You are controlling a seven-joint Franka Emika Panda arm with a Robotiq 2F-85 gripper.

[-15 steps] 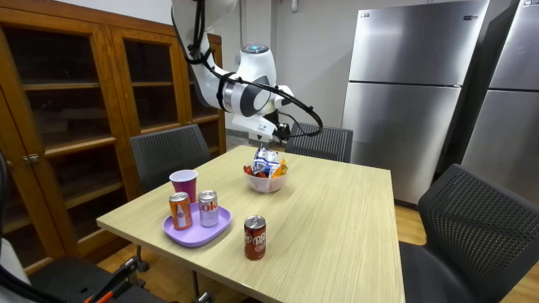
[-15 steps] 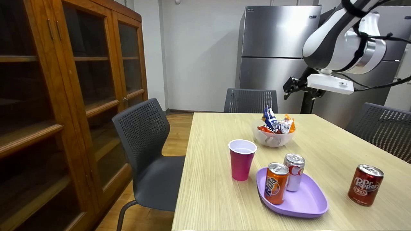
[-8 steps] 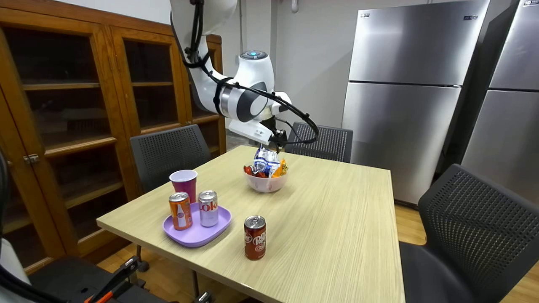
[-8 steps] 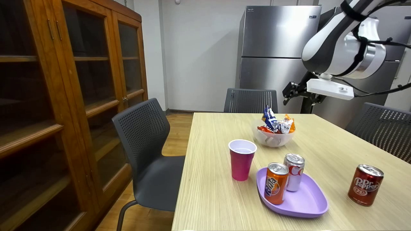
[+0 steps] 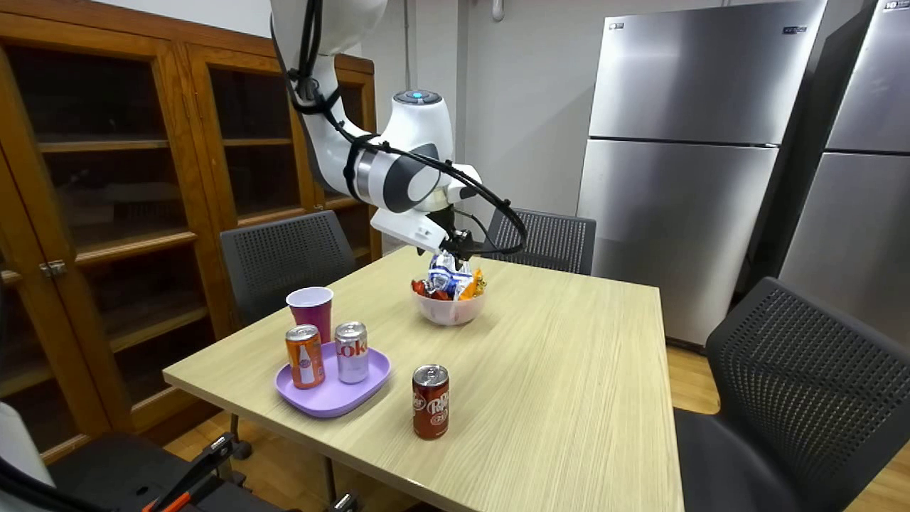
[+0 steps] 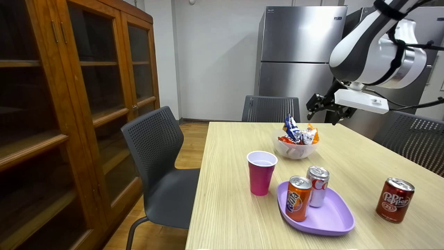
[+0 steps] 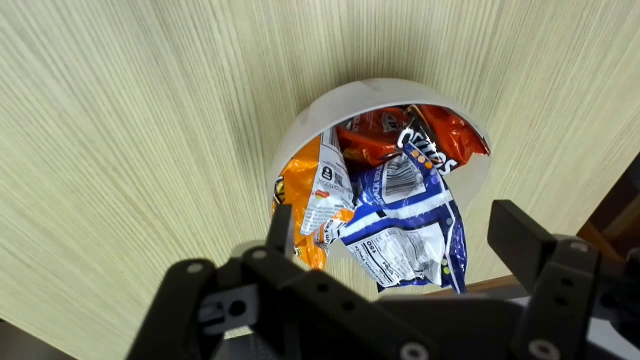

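My gripper (image 7: 400, 227) is open and empty in the wrist view. Its two black fingers stand apart, with a blue and white snack bag (image 7: 407, 215) showing between them. This bag stands up out of a pale bowl (image 7: 350, 102). An orange bag (image 7: 302, 192) lies beside it, partly behind one finger. Red bags (image 7: 375, 132) lie at the bowl's far side. In both exterior views the gripper (image 5: 444, 254) (image 6: 322, 116) is above table height near the bowl (image 5: 448, 311) (image 6: 295, 152). I see no clear contact with the bags.
A purple tray (image 6: 331, 218) holds an orange Fanta can (image 6: 298, 201) and a silver Coke can (image 6: 317, 191). A magenta cup (image 6: 261, 178) stands beside it. A Dr Pepper can (image 6: 394, 201) stands on the table (image 5: 554, 370). Chairs (image 5: 288, 263) surround the table.
The arm and gripper have come down closer to the bowl, and shifted left in one exterior view and slightly right in another. The bowl, bags, cans, cup and tray have not moved.
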